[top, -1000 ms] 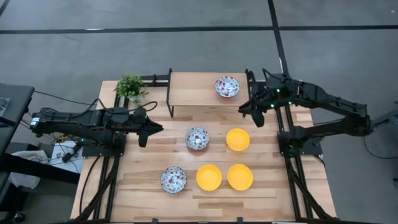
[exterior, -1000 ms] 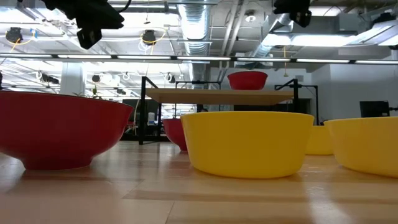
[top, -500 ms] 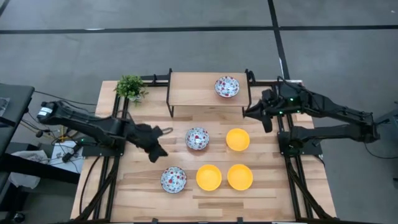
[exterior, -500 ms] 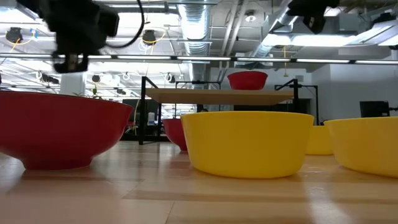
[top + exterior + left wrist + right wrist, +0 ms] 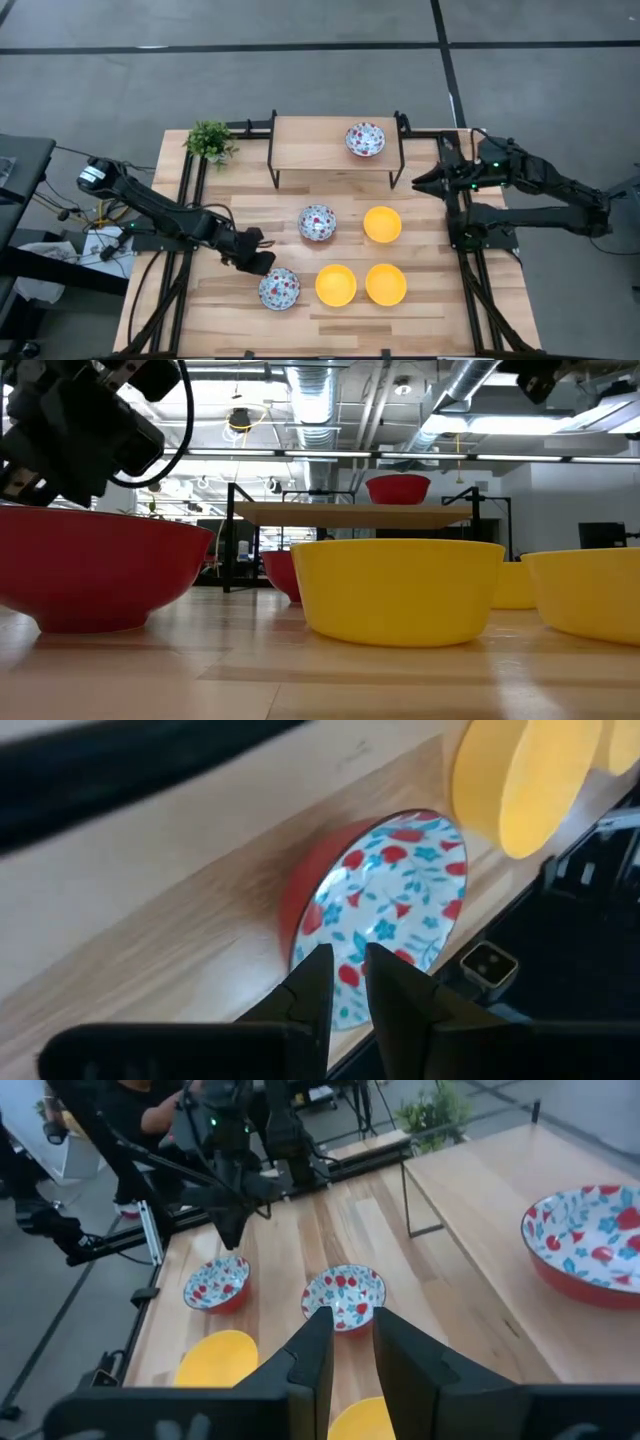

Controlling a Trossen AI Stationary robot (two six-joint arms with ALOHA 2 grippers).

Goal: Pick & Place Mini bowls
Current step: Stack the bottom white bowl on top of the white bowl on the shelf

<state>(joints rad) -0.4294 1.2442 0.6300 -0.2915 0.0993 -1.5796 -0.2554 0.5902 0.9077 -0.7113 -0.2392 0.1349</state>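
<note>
The left gripper (image 5: 262,264), fingers nearly closed and empty, hovers beside the glossy round floral bowl (image 5: 279,288) on the wooden table (image 5: 230,310), whose red outside shows from the left wrist.

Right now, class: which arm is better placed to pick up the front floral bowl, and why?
Left. The left gripper hangs just beside the front floral bowl, while the right gripper sits far off by the shelf.
</note>
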